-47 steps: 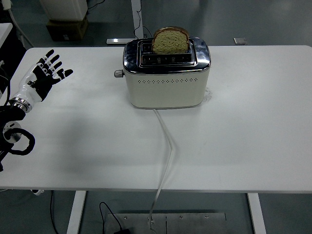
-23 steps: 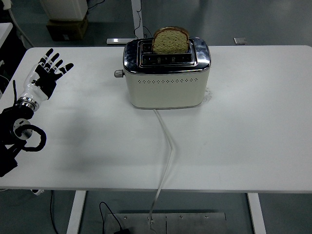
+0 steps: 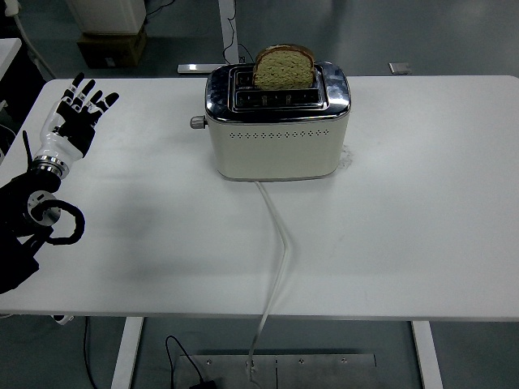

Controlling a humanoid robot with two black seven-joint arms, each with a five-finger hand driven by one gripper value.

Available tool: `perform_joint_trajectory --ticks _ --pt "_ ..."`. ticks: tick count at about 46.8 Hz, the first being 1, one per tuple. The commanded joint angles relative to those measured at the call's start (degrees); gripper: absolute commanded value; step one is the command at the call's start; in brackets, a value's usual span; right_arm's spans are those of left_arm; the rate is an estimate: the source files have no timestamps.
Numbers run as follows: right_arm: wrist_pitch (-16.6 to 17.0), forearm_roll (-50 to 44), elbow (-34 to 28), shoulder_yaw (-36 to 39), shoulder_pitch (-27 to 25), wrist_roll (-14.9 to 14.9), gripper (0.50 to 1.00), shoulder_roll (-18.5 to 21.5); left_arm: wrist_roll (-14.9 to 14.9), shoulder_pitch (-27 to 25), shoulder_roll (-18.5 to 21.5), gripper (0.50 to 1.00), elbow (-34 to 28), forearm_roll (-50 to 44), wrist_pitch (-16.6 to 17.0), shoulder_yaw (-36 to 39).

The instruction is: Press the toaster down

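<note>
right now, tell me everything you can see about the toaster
The toaster is a cream-bodied two-slot model with a shiny chrome top and a row of small holes along its front. It stands upright on the white table, toward the far middle. A slice of bread sticks up out of the rear slot; the front slot looks empty. A small knob juts from its left end. A pale cord runs from its base forward over the table's near edge. Nothing else touches it.
</note>
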Motion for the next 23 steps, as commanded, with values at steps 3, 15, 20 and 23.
perform_joint_trajectory --ticks 3,15,20,23 --pt "0.00 0.00 -0.02 0.00 0.00 0.00 0.998 0.00 0.00 -0.68 -0.66 1.000 1.70 0.01 -0.02 -0.19" --pt "0.00 0.00 -0.02 0.00 0.00 0.00 0.998 0.00 0.00 -0.94 -4.44 1.000 4.60 -0.08 -0.02 -5.20" --pt "0.00 0.00 -0.02 0.00 0.00 0.00 0.998 0.00 0.00 -0.94 -5.67 1.000 6.18 -0.08 -0.10 -6.17" --pt "0.00 0.00 -0.02 0.00 0.00 0.00 0.998 0.00 0.00 -0.85 -6.20 1.000 6.27 -0.08 -0.10 -6.17"
